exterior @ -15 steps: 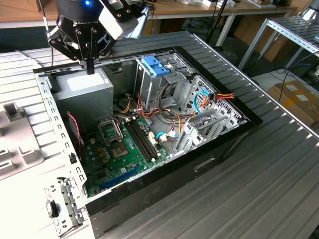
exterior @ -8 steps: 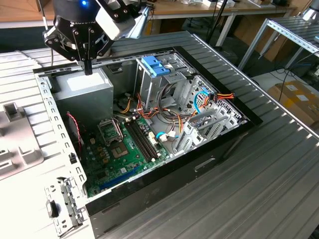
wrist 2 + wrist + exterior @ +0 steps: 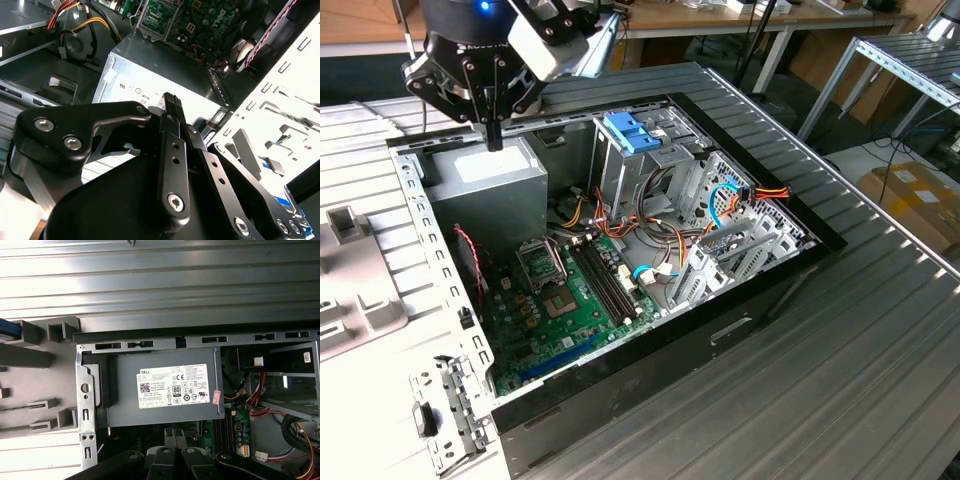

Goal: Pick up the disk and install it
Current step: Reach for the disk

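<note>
My gripper (image 3: 495, 138) hangs over the grey power supply (image 3: 485, 190) at the back corner of the open computer case, on the exterior view's left. Its fingers are shut with nothing between them. Both wrist views show the fingers pressed together above the power supply (image 3: 165, 385). A blue plastic carrier end (image 3: 628, 132) stands out of the top of the metal drive cage (image 3: 620, 180). It looks like the disk, seated upright in the cage, about a hand-length from my gripper towards the exterior view's right.
The green motherboard (image 3: 570, 300) and loose cables (image 3: 650, 235) fill the case floor. A grey parts fixture (image 3: 30, 360) lies outside the rear panel (image 3: 85, 400), with a blue striped edge (image 3: 7, 329) on it. The case sits on a ribbed metal table (image 3: 840, 340).
</note>
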Robot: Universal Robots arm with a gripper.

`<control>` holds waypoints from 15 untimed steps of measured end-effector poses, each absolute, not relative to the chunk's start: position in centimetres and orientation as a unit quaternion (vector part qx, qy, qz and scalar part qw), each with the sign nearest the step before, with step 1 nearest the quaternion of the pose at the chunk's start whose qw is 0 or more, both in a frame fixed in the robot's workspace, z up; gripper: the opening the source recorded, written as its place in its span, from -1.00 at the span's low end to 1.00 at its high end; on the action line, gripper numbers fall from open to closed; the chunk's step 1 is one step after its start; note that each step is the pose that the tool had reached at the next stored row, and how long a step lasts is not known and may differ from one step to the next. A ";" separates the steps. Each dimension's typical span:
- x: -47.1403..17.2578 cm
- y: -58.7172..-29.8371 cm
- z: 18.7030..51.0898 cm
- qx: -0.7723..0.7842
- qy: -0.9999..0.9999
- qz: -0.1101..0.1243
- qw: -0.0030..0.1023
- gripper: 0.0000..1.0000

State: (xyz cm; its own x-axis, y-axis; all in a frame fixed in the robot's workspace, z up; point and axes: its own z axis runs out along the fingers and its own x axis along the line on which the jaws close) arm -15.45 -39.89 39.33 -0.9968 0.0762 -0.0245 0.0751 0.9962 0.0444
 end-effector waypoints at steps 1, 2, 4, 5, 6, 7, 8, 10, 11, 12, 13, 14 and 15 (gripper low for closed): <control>-15.5 -39.9 39.3 0.038 0.999 0.022 0.013 -0.79; -15.5 -39.9 39.3 0.038 0.999 0.022 0.013 -0.79; -15.7 -39.9 39.3 0.038 0.999 0.022 0.013 -0.79; -15.7 -39.9 39.3 0.038 0.999 0.022 0.013 -0.79; -15.7 -39.9 39.3 0.038 0.999 0.022 0.013 -0.79; -15.8 -39.9 39.3 0.038 0.999 0.022 0.013 -0.79; -15.8 -39.9 39.3 0.038 0.999 0.022 0.013 -0.79; -15.9 -39.9 39.3 0.038 0.999 0.022 0.013 -0.79; -15.9 -39.9 39.3 0.038 0.999 0.022 0.013 -0.79; -16.0 -39.9 39.3 0.038 0.999 0.022 0.013 -0.79; -16.0 -39.9 39.3 0.038 0.999 0.022 0.013 -0.79; -16.0 -39.9 39.3 0.038 0.999 0.022 0.013 -0.79; -16.0 -39.9 39.3 0.038 0.999 0.022 0.013 -0.79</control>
State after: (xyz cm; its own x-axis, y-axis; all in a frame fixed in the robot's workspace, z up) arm -16.03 -39.89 39.33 -0.9968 0.0762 -0.0245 0.0751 0.9962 0.0443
